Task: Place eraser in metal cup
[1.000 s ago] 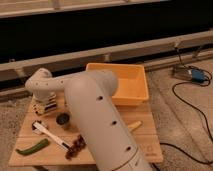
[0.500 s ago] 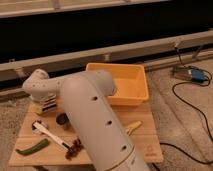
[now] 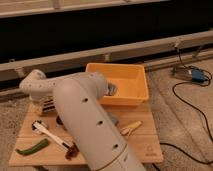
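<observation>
Gripper (image 3: 45,106) hangs low over the counter's (image 3: 145,146) far-left corner (open or closed, I can't tell). I can't pick out the eraser there. The metal cup (image 3: 60,120) sits just beside it, camera-side, half hidden behind the arm (image 3: 85,120)

**Eraser at the gripper, cup just beside it**

On my feed the eraser (image 3: 46,109) is a small patch of light and dark stripes at the back left of the table (image 3: 145,142), right under the gripper (image 3: 42,103). I cannot tell whether it is gripped or lying on the wood, nor how it is turned. It is not in the cup.

The cup (image 3: 60,120) is a small, dark, round shape standing on the table just to the right of the eraser and a little nearer the camera. Its inside looks black. The arm (image 3: 85,115) covers its right side, so I see only part of the rim.
</observation>
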Controlling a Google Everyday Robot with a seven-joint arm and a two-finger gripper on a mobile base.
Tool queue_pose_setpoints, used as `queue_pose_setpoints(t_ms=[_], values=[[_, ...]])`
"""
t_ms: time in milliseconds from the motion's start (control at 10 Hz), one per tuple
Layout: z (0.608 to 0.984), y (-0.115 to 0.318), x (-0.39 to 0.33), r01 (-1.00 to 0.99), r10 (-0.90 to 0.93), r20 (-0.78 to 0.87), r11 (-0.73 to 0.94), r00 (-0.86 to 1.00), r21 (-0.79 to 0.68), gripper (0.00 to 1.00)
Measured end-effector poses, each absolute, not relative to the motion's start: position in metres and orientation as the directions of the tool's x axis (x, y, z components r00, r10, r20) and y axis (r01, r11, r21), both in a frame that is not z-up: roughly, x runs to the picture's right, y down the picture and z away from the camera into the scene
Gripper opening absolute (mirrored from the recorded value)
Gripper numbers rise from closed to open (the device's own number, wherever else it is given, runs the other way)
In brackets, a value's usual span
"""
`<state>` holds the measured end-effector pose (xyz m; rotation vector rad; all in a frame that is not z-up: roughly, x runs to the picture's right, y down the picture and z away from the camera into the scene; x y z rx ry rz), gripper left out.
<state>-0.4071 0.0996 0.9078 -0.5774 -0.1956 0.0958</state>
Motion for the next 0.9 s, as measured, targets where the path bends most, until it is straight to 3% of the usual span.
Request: queue_pose_setpoints(t_ms=[700,900], values=[[0.9129,0.102,-0.4061,-0.016,0.115,0.141,0.829,0.983,-0.559,0.64],[0.9069,0.0989,-0.4025,-0.042,0.131,0.12,0.828,0.984,-0.559,0.51]])
